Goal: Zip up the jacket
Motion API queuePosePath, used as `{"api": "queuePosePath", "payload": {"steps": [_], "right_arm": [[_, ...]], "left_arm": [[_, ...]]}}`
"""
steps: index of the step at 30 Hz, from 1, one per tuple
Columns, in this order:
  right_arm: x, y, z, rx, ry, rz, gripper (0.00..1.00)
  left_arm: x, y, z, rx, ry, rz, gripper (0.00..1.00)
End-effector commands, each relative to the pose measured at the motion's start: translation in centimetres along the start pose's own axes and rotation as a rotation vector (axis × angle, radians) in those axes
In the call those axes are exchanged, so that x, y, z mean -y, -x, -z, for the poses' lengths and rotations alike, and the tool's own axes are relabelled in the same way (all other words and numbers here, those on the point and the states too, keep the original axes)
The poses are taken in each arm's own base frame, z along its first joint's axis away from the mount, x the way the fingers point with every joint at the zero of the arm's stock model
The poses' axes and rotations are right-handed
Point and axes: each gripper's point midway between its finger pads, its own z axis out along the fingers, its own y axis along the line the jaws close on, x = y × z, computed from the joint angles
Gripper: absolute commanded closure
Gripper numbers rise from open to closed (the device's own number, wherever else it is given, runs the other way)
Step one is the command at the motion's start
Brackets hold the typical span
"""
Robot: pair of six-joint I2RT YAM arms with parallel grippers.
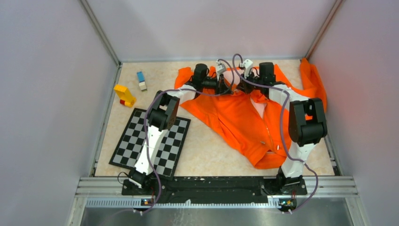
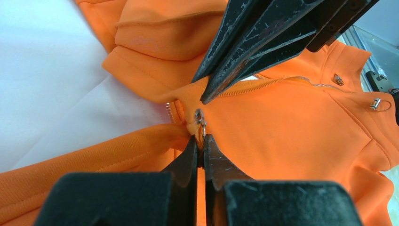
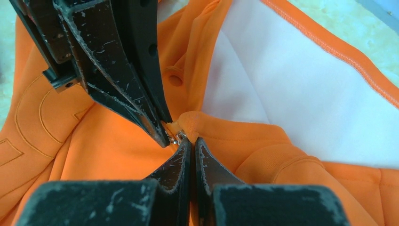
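Note:
The bright orange jacket lies open across the right half of the table, its pale lining showing. Both grippers meet at its far part. My left gripper is shut on the silver zipper pull and the fabric under it. My right gripper is shut on a fold of the orange front edge right beside the slider. The two sets of fingertips almost touch; the right fingers come in from above in the left wrist view. Open zipper teeth run off toward the collar.
A black-and-white checkerboard lies by the left arm. A yellow and red block and a blue and white block sit at the far left. One sleeve bunches against the right wall.

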Motion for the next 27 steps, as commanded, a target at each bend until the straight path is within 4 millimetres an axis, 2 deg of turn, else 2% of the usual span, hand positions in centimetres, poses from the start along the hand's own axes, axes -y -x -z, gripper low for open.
{"api": "queuePosePath", "payload": {"steps": [1,9,15,20,27], "right_arm": [[-3.2,3.8,0.3,0.154,0.148,0.04,1.0],[-5.4,2.0,0.8,0.195,0.379,0.133,1.0],[-5.8,2.3,0.8,0.242,0.485,0.117,1.0],[-4.2,1.6,-0.5,0.205,0.423,0.061,1.0],[-3.2,1.6,-0.8,0.22,0.383,0.017,1.0]], "left_arm": [[1.8,2.3,-0.6,0.044,-0.053,-0.091,1.0],[3.5,2.1,-0.1,0.031,-0.134,-0.165,1.0],[4.8,2.3,0.1,0.031,-0.213,-0.196,1.0],[5.0,2.8,0.1,0.04,-0.22,-0.19,1.0],[5.1,3.4,0.6,0.062,-0.173,-0.159,1.0]]}}
